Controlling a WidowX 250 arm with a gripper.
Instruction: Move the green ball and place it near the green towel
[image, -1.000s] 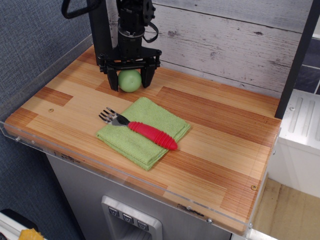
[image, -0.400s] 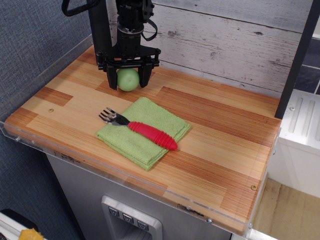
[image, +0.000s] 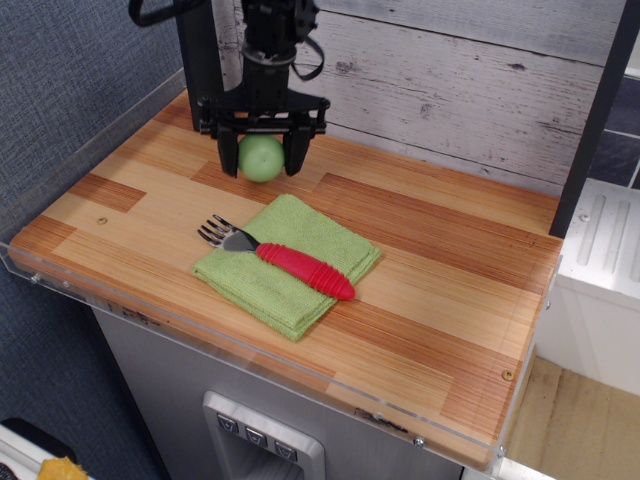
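The green ball (image: 261, 158) is a pale green sphere at the back left of the wooden tabletop. My gripper (image: 261, 162) comes down from above, and its two black fingers (image: 229, 158) press against the ball's left and right sides. It is shut on the ball and holds it at or just above the wood. The green towel (image: 300, 232) lies folded in the middle of the table, a short gap in front of the ball. A fork with a red handle (image: 304, 270) lies across the towel.
The wooden tabletop (image: 430, 260) has a clear plastic rim along its left and front edges. A grey plank wall (image: 450, 80) stands right behind the ball. A dark post (image: 598, 110) stands at the right, and the arm's black column (image: 200, 50) at the back left.
The gripper has shifted slightly up and to the right, and the ball moved with it between the fingers. The towel and fork have not moved.
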